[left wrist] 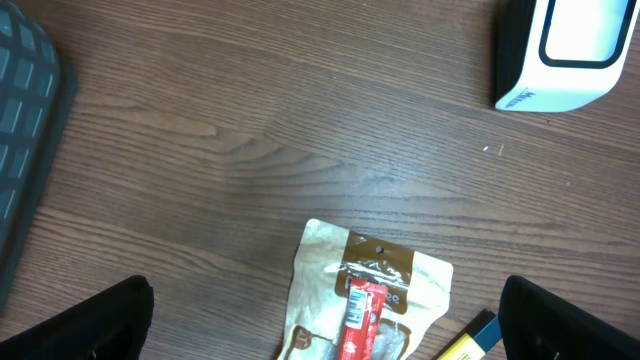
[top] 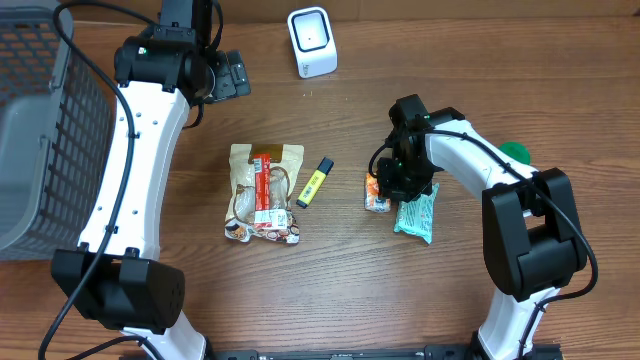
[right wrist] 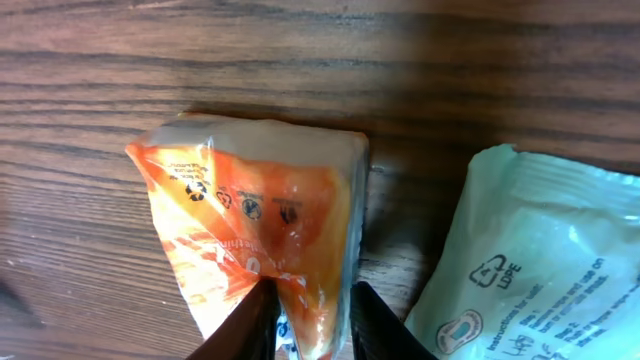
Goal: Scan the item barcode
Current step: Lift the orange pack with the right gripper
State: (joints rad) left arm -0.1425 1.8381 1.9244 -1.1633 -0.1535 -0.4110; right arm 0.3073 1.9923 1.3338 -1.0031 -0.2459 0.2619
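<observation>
A small orange snack packet (top: 376, 193) lies on the wooden table right of centre. My right gripper (top: 386, 184) stands over it, closing on the orange packet (right wrist: 250, 220); in the right wrist view both dark fingers (right wrist: 255, 320) reach its crumpled lower edge. The white barcode scanner (top: 311, 42) stands at the back of the table and shows at the top right of the left wrist view (left wrist: 560, 50). My left gripper (top: 235, 75) hovers high at the back left, open wide, with nothing between its fingers (left wrist: 100, 320).
A pale teal packet (top: 417, 215) lies just off the orange one's right side (right wrist: 530, 270). A beige pouch with a red stick (top: 262, 192) and a yellow highlighter (top: 314, 182) lie mid-table. A grey mesh basket (top: 40, 130) fills the left edge. A green object (top: 516, 152) sits behind the right arm.
</observation>
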